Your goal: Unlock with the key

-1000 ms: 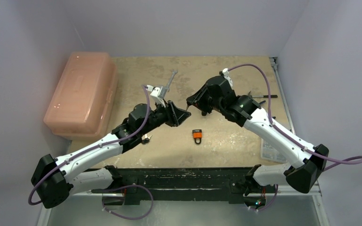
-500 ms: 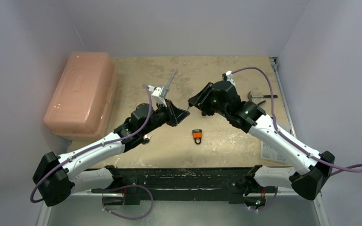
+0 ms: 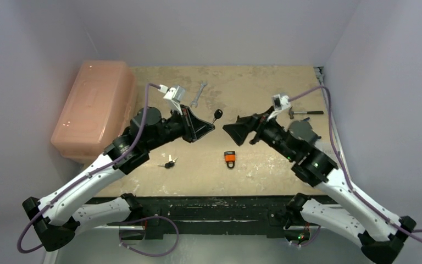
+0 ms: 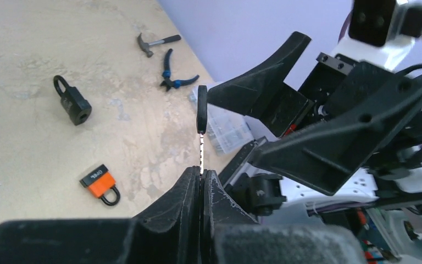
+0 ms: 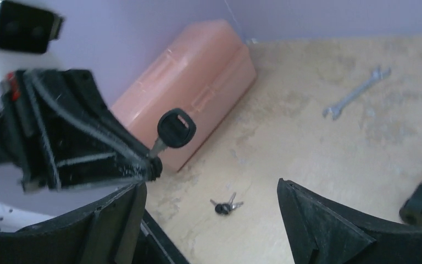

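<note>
our left gripper [image 4: 200, 175] pinches the key [image 4: 201, 110] by its blade; the right gripper [image 5: 209, 187] gapes wide. only wrist views show the black padlock [image 4: 73, 102], hidden overhead.

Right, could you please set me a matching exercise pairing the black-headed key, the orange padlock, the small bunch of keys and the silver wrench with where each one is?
Things:
1. black-headed metal key
2. orange padlock
3. small bunch of keys
4. silver open-ended wrench

Places:
A. flat on the beige table, toward its far edge
B. on the table, left of the padlock
C. pinched in the shut left gripper, off the table
D. about mid-table, toward the near edge

Pairs: 1-C, 2-D, 3-B, 4-A.
</note>
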`<state>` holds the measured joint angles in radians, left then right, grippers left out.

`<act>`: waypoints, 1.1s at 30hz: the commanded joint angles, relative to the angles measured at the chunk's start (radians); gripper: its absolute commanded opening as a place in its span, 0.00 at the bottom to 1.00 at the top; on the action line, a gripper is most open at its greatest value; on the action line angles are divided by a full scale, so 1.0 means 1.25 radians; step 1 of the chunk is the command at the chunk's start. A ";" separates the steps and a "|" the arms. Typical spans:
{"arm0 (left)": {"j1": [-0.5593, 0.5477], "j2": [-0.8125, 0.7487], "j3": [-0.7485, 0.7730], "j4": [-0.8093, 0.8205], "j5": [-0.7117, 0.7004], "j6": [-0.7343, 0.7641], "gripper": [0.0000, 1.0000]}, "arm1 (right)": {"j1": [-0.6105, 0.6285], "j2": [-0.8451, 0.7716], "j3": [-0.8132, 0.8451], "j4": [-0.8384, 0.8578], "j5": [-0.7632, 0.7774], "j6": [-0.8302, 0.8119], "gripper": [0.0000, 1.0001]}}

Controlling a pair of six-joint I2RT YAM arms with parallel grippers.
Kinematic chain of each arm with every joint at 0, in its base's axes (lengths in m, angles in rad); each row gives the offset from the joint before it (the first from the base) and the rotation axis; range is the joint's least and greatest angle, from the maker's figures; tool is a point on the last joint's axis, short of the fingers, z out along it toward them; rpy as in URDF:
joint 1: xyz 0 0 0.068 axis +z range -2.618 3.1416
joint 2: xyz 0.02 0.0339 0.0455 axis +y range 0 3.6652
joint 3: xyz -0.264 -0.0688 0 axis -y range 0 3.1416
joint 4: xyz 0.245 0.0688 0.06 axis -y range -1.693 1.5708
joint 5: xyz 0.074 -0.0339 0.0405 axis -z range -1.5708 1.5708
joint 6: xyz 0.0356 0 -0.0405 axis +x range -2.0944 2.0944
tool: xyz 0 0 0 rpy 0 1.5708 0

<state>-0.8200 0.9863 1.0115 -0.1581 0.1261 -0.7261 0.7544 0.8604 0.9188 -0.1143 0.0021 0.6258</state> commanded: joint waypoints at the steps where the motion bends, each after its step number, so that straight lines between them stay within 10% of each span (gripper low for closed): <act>1: 0.005 -0.025 0.148 -0.205 0.053 -0.046 0.00 | 0.000 -0.151 -0.091 0.233 -0.122 -0.281 0.96; 9: 0.005 0.008 0.220 -0.320 0.108 -0.185 0.00 | 0.010 -0.221 -0.310 0.520 -0.238 -0.547 0.93; 16: 0.006 0.038 0.170 -0.289 0.241 -0.284 0.00 | 0.167 -0.193 -0.389 0.692 -0.072 -0.869 0.90; 33: 0.008 0.058 0.083 -0.190 0.401 -0.340 0.00 | 0.348 -0.140 -0.395 0.614 0.117 -1.081 0.70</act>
<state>-0.8021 1.0660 1.1133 -0.4778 0.5369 -1.1156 1.1572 0.6647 0.3813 0.7029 0.0692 -0.6479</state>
